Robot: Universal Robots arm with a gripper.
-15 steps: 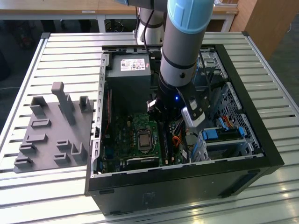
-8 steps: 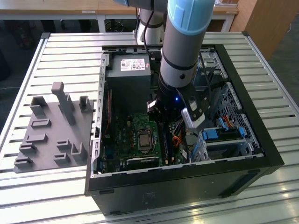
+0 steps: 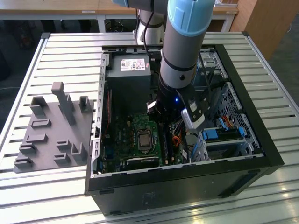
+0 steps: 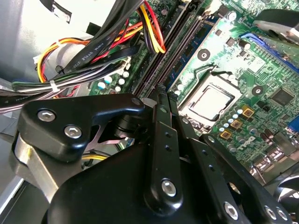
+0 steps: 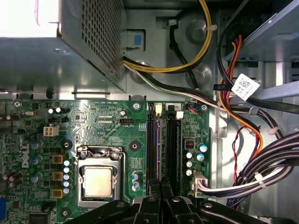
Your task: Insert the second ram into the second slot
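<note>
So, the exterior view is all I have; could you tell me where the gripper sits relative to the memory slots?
Observer: In the first wrist view the gripper is over one end of the two memory slots, lined up along them.
Operator: Thank you. Is anything seated in them?
Observer: I cannot tell; they are dark strips, with white latches at the end away from the gripper.
Operator: Any cables close by?
Observer: In the second wrist view a bundle of black, red and yellow cables passes close to the slots.

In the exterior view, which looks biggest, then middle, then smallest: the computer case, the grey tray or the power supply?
1. Case
2. Grey tray
3. Power supply, though the arm hides part of it
</note>
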